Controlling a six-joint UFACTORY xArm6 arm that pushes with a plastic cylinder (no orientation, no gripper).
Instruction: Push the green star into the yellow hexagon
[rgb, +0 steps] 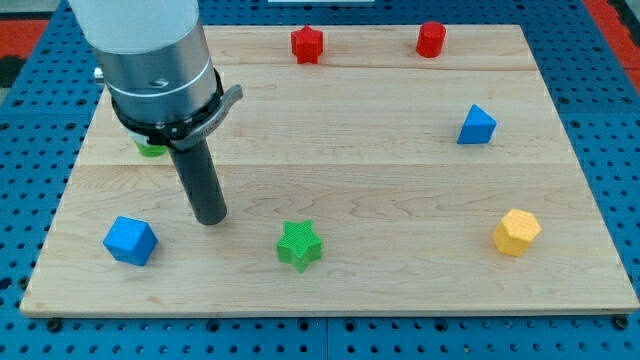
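- Writing: no brand, label or lettering can be read on any block, on the arm or on the board.
- Wooden board (400, 150): pale planked top filling most of the view, resting on a blue perforated surface (600, 90) that shows along the view's left and right edges and along the bottom.
- Arm housing (150, 60): grey cylinder at the view's upper left, carrying the dark rod (200, 180) straight down to the board.
- My tip (211, 220): rests on the board in the lower left, between the blue cube and the green star, apart from both; the star lies to the tip's right and slightly lower in the view.
- Pincer: the arm carries none, only the rod, so there is nothing to open, close or hold.
- Green star (299, 245): near the bottom edge, left of centre, standing free.
- Yellow hexagon (516, 232): lower right, well apart from the star, with bare board between the two.
- Blue cube (130, 240): lower left, to the left of my tip.
- Green block (152, 149): mostly hidden behind the arm housing; shape cannot be told.
- Red star (307, 44) and red cylinder (431, 38): along the top edge, apart from each other.
- Blue triangular block (477, 126): right side, above the yellow hexagon.
- Containers: none shown; every block sits directly on the board.
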